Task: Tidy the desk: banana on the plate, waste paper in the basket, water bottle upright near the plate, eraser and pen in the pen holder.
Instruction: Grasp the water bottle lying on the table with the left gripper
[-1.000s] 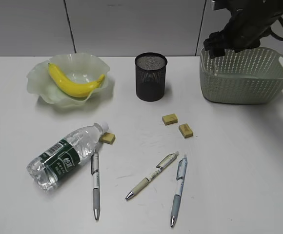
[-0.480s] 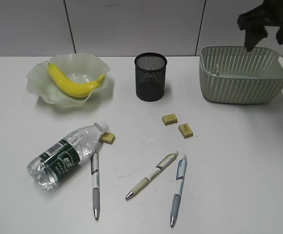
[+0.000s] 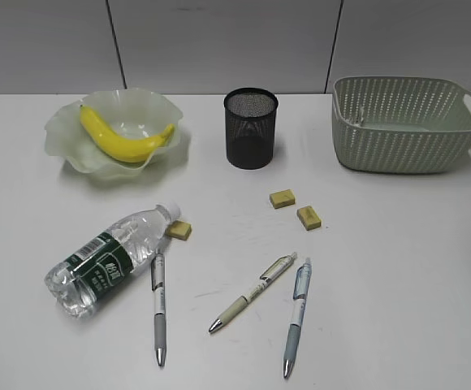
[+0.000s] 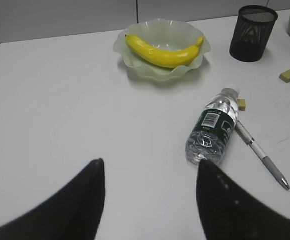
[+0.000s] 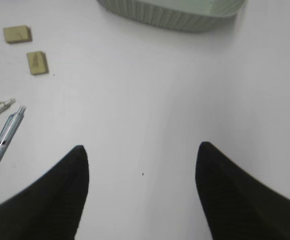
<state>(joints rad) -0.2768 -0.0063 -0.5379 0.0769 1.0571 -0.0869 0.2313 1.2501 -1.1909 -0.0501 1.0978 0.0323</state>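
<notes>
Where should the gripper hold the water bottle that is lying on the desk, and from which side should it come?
Probably grip the water bottle across its labelled middle, from above, jaws across its long axis. It lies flat, and one pen touches its side.

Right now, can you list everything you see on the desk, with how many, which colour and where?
banana: one, yellow, in the plate
plate: one, pale green, back left
pen holder: one, black, back centre
basket: one, sage green, back right
water bottle: one, clear with green label, lying front left
erasers: three, tan, middle
pens: three, front
desk: white
left gripper: black, open, empty
right gripper: black, open, empty
</notes>
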